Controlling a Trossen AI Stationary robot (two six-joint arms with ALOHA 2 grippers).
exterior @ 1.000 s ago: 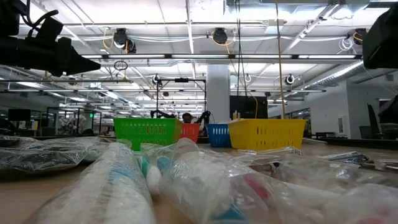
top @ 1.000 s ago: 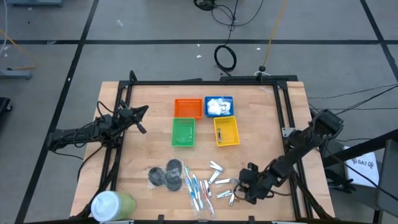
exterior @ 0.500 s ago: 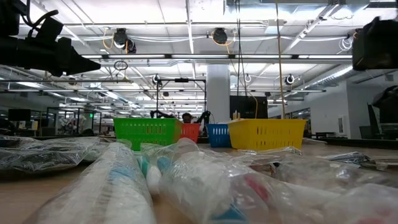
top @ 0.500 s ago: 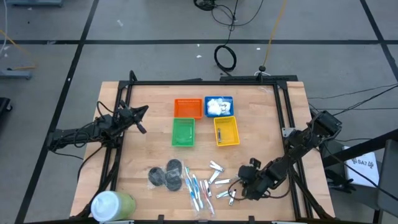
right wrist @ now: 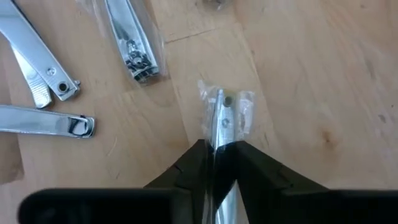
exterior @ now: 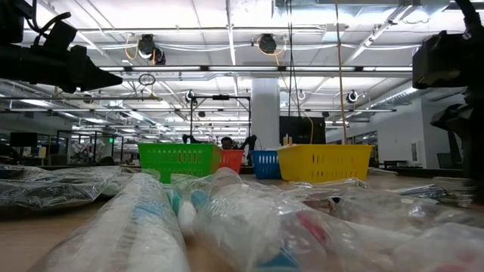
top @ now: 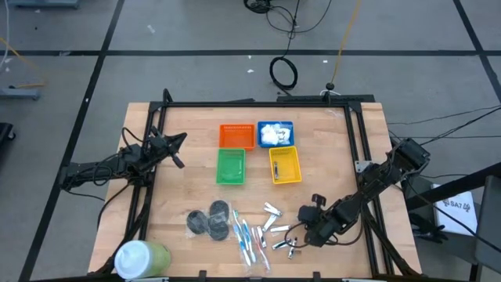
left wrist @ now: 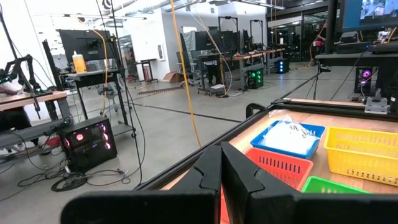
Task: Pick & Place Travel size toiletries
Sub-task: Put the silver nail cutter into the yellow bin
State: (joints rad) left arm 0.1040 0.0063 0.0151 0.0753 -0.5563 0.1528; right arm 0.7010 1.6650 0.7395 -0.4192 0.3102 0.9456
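Since the earlier shot the right gripper (right wrist: 214, 152) has slid a bit left along the front of the table (top: 188, 157) and pulled its fingers in, so now they're pinching one wrapped nail clipper (right wrist: 221, 115) by its near end. That clipper looks like it's lying flat on the wood, not lifted, so I'd say the grab is just made and the carry hasn't started. Other clippers (top: 272, 210) lie just beside it, with the toothbrushes (top: 246, 235) and dark round discs (top: 210, 221) further left, and white packets already sitting in the blue basket (top: 275, 124). The yellow basket (top: 285, 178) is the closest basket and the wood between looks open, so a straight lift and reach should work, though the neighbouring clippers are close enough to get nudged. The pile sits near the front edge, so not much room that way. The left gripper (top: 178, 141) is parked at the table's left side, fingers pressed together, nothing in them.
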